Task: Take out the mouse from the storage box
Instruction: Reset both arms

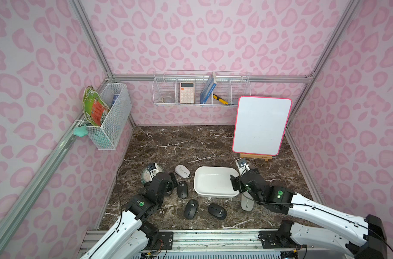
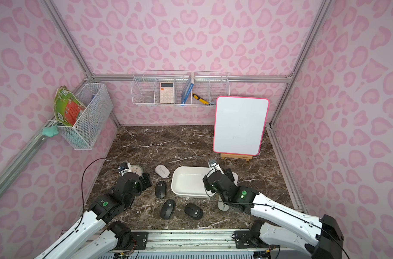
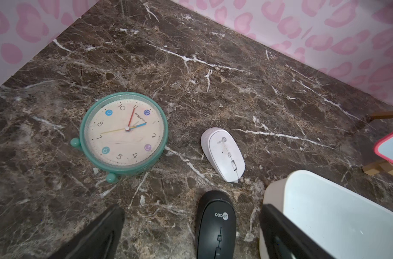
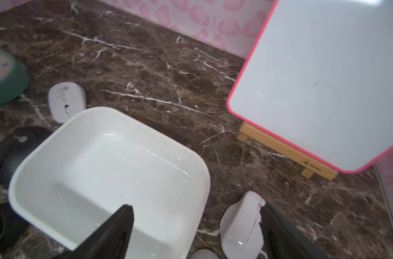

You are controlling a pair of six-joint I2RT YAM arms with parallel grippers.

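The storage box [image 1: 213, 168], a shallow white tub, stands on the marble table and holds nothing [image 4: 101, 166]. My right gripper [image 4: 194, 207] is open at the box's right end, one finger over the inside. The other finger is well above a white mouse [image 4: 238, 224] that lies tilted on the table just outside the box. My left gripper [image 3: 192, 209] is open to the left of the box, well above the table. A white mouse [image 1: 182, 170] and three black mice [image 1: 190, 208] [image 1: 217, 211] lie on the table.
A teal clock [image 3: 123, 134] lies flat at the left. A pink-edged whiteboard [image 1: 261, 125] on a wooden easel stands behind the box at the right. Another white rounded object [image 1: 246, 203] lies under my right arm. Wire baskets [image 1: 201, 89] hang on the walls.
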